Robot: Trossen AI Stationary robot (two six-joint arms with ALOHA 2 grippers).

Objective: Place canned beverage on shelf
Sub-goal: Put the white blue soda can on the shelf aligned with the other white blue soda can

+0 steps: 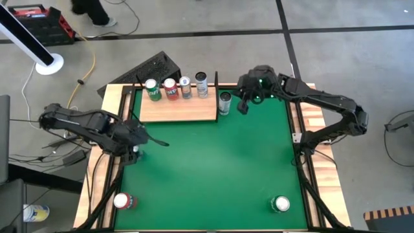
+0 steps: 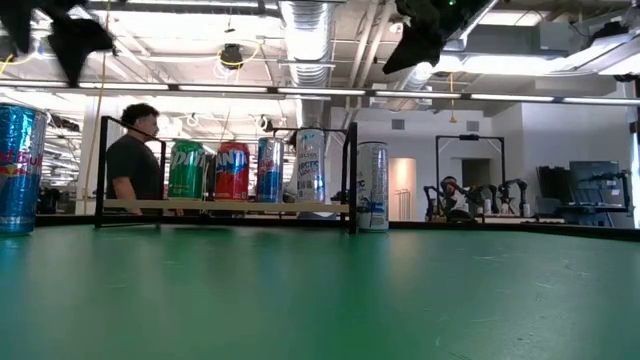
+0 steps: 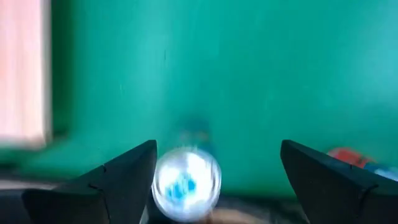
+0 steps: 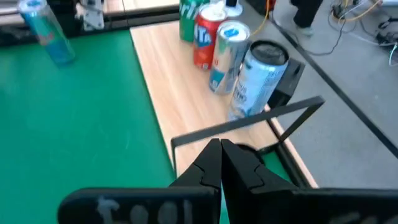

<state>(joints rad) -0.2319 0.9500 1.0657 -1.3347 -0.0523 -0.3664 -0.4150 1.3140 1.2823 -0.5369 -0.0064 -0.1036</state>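
Observation:
The pale wooden shelf (image 1: 178, 109) stands at the table's far edge with several cans in a row on it (image 1: 171, 88). A silver can (image 1: 224, 102) stands upright on the green table just right of the shelf. My right gripper (image 1: 244, 107) hovers shut beside and above it (image 2: 415, 45). A blue can (image 2: 18, 170) stands upright near the table's left edge. My left gripper (image 3: 217, 146) hangs open above it, pointing down, and the can's top (image 3: 186, 183) shows between the fingers.
A red can (image 1: 123, 201) stands at the near left corner and a green-and-white can (image 1: 281, 204) near the front right. The shelf's thin black posts (image 4: 249, 127) rise at its right end. A person (image 2: 135, 150) stands beyond the table.

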